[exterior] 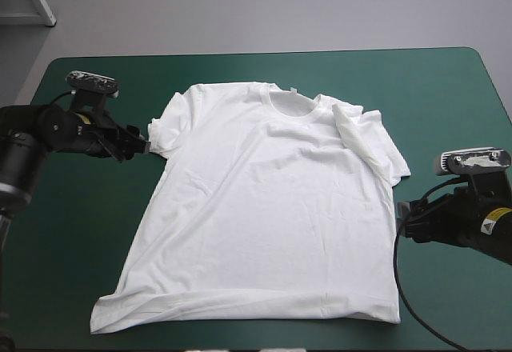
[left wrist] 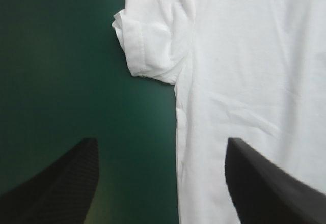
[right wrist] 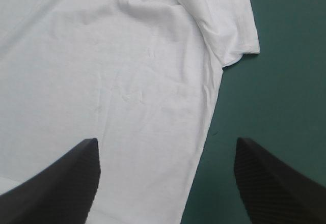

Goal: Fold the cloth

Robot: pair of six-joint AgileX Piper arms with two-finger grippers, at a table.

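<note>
The white T-shirt (exterior: 264,208) lies spread flat on the teal-green cover, collar toward the far edge and hem near the front. Its right sleeve (exterior: 364,140) is folded over with creases. My left gripper (exterior: 142,144) hovers at the shirt's left sleeve (left wrist: 147,40), open, with the shirt's side edge (left wrist: 178,147) running between its fingers. My right gripper (exterior: 402,212) stands open at the shirt's right side, below that sleeve (right wrist: 224,25); the side edge (right wrist: 204,147) passes between its fingers. Neither gripper holds anything.
Bare teal-green cover (exterior: 72,232) lies left of the shirt and more to its right (exterior: 448,112). A black cable (exterior: 404,288) hangs in a loop from the right arm.
</note>
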